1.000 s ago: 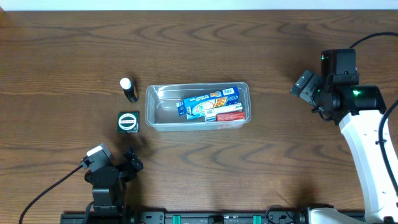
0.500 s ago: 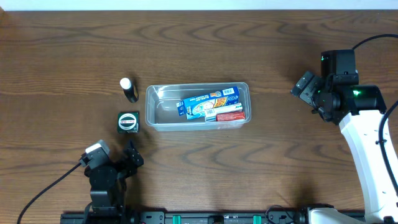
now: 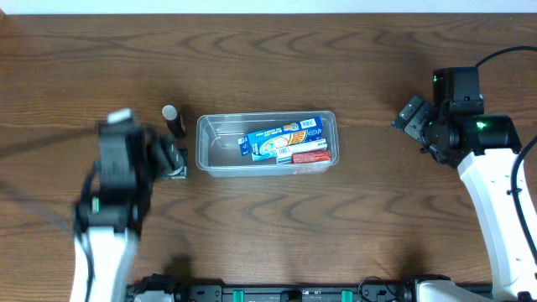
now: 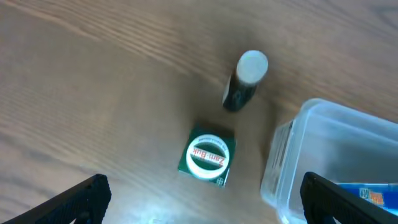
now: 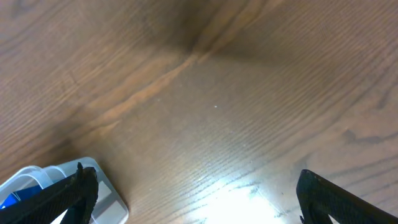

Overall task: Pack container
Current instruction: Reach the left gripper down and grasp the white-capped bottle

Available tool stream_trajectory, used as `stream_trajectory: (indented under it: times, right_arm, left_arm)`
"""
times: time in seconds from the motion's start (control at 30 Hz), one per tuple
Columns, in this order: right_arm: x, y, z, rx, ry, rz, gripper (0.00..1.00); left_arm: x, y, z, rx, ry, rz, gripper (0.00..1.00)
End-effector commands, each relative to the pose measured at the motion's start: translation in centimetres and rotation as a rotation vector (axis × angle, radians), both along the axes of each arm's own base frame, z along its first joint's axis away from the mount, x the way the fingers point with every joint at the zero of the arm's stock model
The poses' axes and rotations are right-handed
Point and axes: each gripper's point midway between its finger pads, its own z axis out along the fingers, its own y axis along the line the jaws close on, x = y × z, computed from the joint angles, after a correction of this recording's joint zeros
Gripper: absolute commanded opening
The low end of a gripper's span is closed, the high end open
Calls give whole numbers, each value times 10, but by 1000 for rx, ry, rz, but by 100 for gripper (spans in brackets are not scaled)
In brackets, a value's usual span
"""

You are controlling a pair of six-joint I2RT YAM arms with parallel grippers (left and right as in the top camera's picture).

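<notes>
The clear plastic container (image 3: 210, 157) sits mid-table and holds a blue box (image 3: 281, 138) and a red box (image 3: 309, 156). A small green box with a white ring label (image 4: 208, 157) lies left of it, with a dark bottle with a white cap (image 4: 244, 79) standing behind. My left gripper (image 3: 172, 158) hovers open over the green box, which shows between and ahead of its fingertips (image 4: 202, 199) in the left wrist view, apart from them. The container's corner (image 4: 292, 162) is at the right there. My right gripper (image 3: 413, 117) is open and empty, far right of the container.
The wooden table (image 3: 277, 226) extends all around. The right wrist view shows bare wood (image 5: 211, 106) and one container corner (image 5: 99, 193) at the lower left.
My left arm has swung up from the table's front edge to above the green box, blurred in motion. The right arm has not moved.
</notes>
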Motion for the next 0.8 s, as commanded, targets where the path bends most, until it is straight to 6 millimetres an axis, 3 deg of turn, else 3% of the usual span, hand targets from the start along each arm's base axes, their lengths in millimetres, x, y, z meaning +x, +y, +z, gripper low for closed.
stream_trajectory:
  times: [0.0,0.13,0.23,0.5,0.77]
  right_arm:
    - [1,-3,3,3,-10,-20,99]
    - [1,-3,3,3,-10,-20,99]
    - [1,-3,3,3,-10,-20,99]
    - [1,-3,3,3,-10,-20,99]
    - [1,-3,3,3,-10,-20,99]
  left_arm:
    - [42,1,11,11,20,-19,98]
    - [87,-2,14,1,-34,-30,98]
    - [105,-2,5,19,-32,-56,98]
    - [120,-2,-48,70,106,-130,100]
    - [126,-2,-79,75,173,-147,81]
